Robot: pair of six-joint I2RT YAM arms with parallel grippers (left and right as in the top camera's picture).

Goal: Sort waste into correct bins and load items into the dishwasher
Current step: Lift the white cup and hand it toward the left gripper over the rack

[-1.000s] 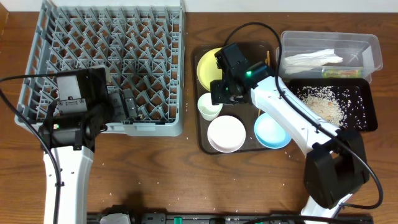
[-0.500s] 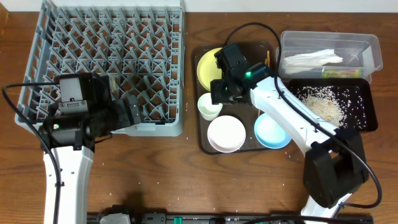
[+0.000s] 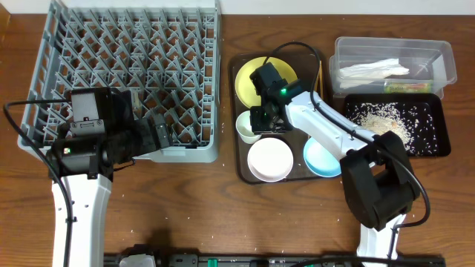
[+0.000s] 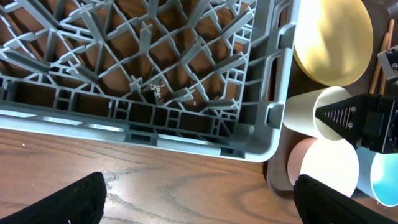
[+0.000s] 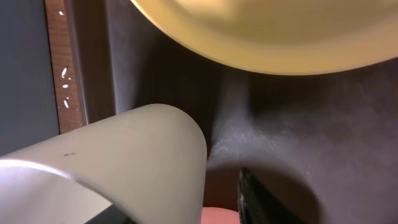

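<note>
moved: right gripper [image 3: 261, 119] has come almost straight down to the white cup [image 3: 247, 127]; left gripper [image 3: 159, 135] has tipped forward, so it now shows beyond its camera block.
right gripper: at the cup's rim. In the wrist view the cup wall sits just beside one dark finger [image 5: 261, 199]. Whether the jaws are clamped on the rim cannot be told.
white cup: upright on the brown serving tray [image 3: 240, 159], directly under the right gripper.
yellow plate: just beyond the right gripper, at the tray's far end.
white bowl [image 3: 269, 159]: on the tray, just on the near side of the right gripper.
light-blue bowl [image 3: 320, 157]: on the tray, near the right gripper, to its right and nearer the base.
chopsticks [image 3: 320, 74]: along the tray's right edge, to the right of the right gripper.
left gripper: jaws wide apart and empty, with both fingertips [image 4: 74, 199] at the lower corners of the wrist view. It hangs at the near right corner of the grey dish rack [image 3: 133, 44].
bins: clear tub [image 3: 445, 59] holding the napkin [image 3: 375, 70] and the wrapper [image 3: 404, 87], and black tray [image 3: 441, 126] holding the rice [image 3: 378, 119]. Both are well apart from the right gripper, to its right.
</note>
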